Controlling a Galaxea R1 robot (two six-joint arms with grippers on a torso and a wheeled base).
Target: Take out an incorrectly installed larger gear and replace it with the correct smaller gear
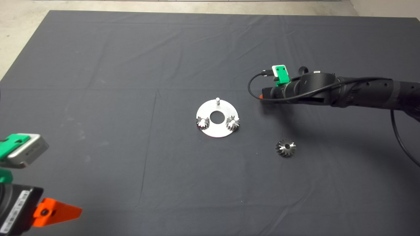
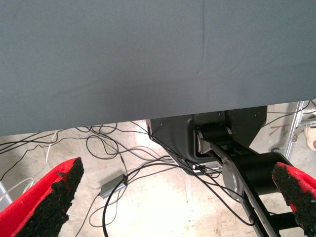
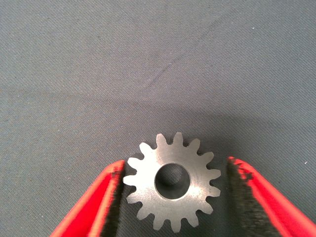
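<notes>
The right claw [image 3: 175,163] stands open over the smaller gear [image 3: 195,192], which lies flat on the mat [image 1: 98,65]. One pad looks to be just at the teeth, while the other stands clear. If the claw shuts off-centre like this, the nearer pad may push the gear sideways, or catch only the tooth tips so it tilts or slips out. The larger gear [image 1: 285,147] lies apart on the mat, near the plate [image 1: 215,131], whose far pin [image 1: 217,100] is bare. The left claw [image 2: 178,169] waits open at the mat's edge.
</notes>
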